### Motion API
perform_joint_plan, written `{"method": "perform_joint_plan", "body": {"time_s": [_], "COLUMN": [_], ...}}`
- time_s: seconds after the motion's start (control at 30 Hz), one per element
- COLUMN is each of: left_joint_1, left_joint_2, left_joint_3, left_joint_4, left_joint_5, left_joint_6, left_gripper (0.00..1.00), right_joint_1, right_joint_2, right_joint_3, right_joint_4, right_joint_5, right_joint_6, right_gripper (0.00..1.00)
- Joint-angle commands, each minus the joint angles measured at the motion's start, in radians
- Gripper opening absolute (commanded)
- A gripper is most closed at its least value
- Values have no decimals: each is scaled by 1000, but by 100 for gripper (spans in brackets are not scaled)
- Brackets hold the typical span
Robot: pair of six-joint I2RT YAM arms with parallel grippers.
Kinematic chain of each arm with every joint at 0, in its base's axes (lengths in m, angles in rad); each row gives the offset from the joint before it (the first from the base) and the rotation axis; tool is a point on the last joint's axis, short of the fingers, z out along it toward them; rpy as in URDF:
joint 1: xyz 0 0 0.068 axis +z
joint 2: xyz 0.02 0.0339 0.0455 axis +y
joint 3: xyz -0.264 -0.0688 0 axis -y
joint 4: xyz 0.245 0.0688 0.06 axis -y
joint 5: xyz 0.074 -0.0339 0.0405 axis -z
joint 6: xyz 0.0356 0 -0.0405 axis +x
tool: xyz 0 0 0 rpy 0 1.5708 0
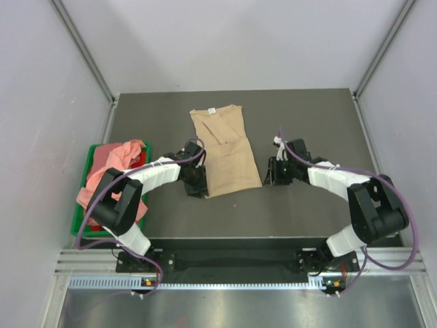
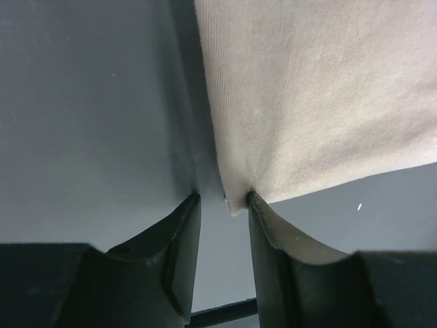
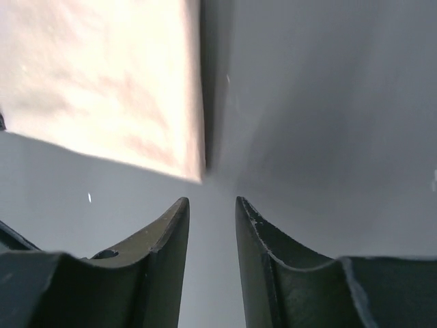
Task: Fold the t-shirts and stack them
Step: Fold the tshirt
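Top external: pink t-shirts (image 1: 121,158), green bin (image 1: 86,164)

The dark table (image 1: 307,116) carried a tan shirt (image 1: 224,152) lying flat near its middle, and a green bin (image 1: 87,166) sat at its left edge.

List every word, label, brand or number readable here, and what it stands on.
No text is readable in any view.
White neck label on the tan t-shirt: too small to read.
Green bin and pink t-shirts: no print visible.
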Motion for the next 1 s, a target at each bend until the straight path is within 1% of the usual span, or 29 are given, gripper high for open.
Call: {"method": "perform_joint_plan", "body": {"time_s": [0.0,0.17,0.2,0.4,0.43,0.5,0.53,0.57,0.6,0.63,0.67,0.8,0.97], "left_joint_1": [4,10,10,12,12,12,12,12,12,12,12,10,-21], "left_joint_2": [-43,-21,-20,-15,-12,-11,-11,-12,-15,-17,-20,-60,-130], "left_joint_3": [-7,-20,-26,-43,-38,-37,-35,-34,-31,-26,-23,-15,-53], "left_joint_4": [-16,-6,8,33,34,36,34,30,25,20,7,-39,-87], "left_joint_5": [5,37,46,61,63,64,63,61,57,54,52,41,48], "left_joint_6": [-9,-1,-3,-10,-10,-10,-9,-7,-6,-4,-3,-6,-21], "left_gripper": [40,35,32,24,19,13,10,1,0,0,0,0,0], "right_joint_1": [9,13,18,53,56,61,61,61,64,65,65,65,96], "right_joint_2": [80,168,174,182,183,194,197,193,188,182,164,76,-69], "right_joint_3": [89,132,134,105,105,102,100,98,91,88,82,37,-43], "right_joint_4": [28,28,31,50,53,50,47,40,37,34,25,1,-29], "right_joint_5": [-52,-61,-61,-33,-30,-21,-18,-12,2,5,10,56,80], "right_joint_6": [-49,-66,-66,-56,-54,-46,-45,-43,-42,-40,-39,-17,7], "right_gripper": [34,34,34,34,32,29,24,20,14,5,1,0,0]}}
